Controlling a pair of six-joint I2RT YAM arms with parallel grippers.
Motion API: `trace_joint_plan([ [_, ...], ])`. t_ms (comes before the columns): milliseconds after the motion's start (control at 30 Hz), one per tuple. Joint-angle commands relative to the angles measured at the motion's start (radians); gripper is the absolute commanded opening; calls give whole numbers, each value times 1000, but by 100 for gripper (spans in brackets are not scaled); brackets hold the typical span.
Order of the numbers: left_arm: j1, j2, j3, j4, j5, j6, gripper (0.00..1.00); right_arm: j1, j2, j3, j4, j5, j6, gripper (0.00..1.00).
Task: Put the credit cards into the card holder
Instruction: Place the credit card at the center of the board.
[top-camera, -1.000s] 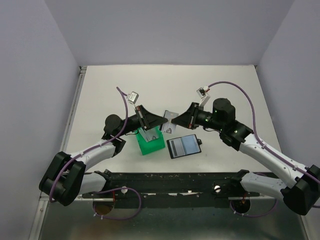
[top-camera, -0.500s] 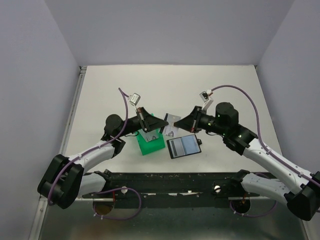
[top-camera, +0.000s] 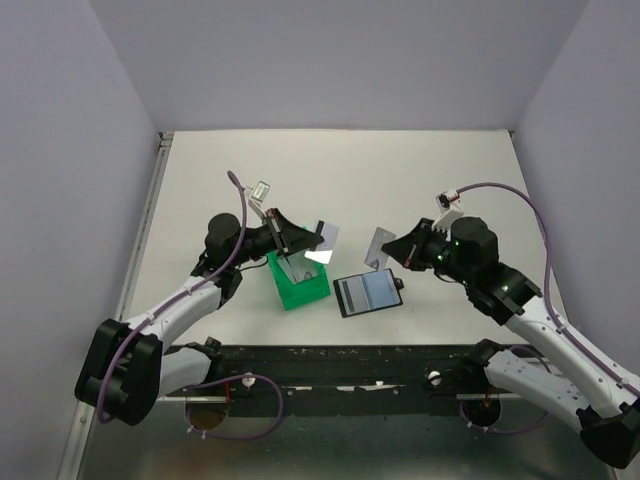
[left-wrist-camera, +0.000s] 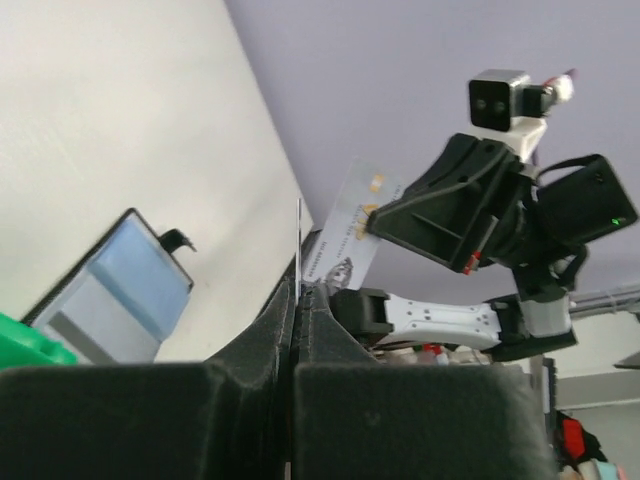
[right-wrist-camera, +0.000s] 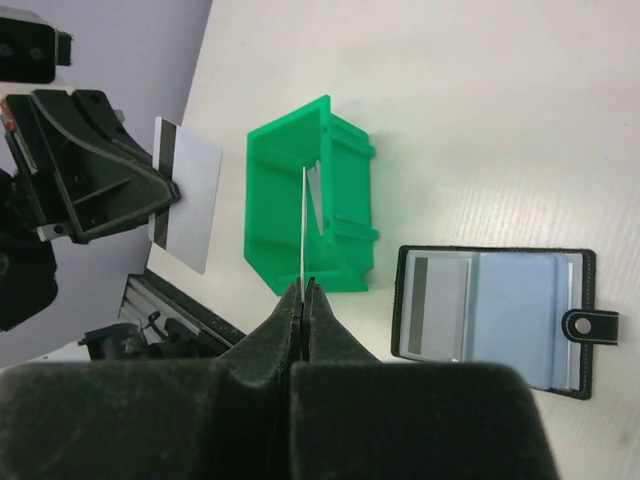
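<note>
Judged partway. The left fingers (top-camera: 306, 241) pinch a white rectangular card (top-camera: 326, 240), aloft beside the green plastic bin (top-camera: 300, 285). The black folding card holder (top-camera: 367, 292) lies open near the bench's (top-camera: 450, 170) near edge; a grey card (right-wrist-camera: 436, 305) and a pale-blue card (right-wrist-camera: 515, 305) look slotted. The right fingers (top-camera: 393, 250) pinch a silvery card (top-camera: 379, 244), aloft, apart from the holder. Both held cards are not yet inserted.

Green bin (top-camera: 300, 285) sits right under my left jaws and blocks a straight drop there. Open card holder (top-camera: 368, 292) lies flat on the counter (top-camera: 340, 170), below my right jaws toward the left arm, bin just beside it. Narrow open gap between the white card (top-camera: 323, 243) in the left jaws and the silver card (top-camera: 378, 246) in the right. Counter beyond both jaws is free.
</note>
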Motion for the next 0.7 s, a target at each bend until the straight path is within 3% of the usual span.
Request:
trace_joint_plan([
  [0, 3, 24, 153, -420, -51, 258, 0, -2, -30, -23, -76, 76, -25, 0],
  [300, -39, 204, 373, -773, -175, 511, 0, -2, -84, -58, -117, 79, -17, 0],
  [667, -247, 250, 358, -818, -290, 490, 0, -1, -139, -102, -143, 112, -9, 0],
])
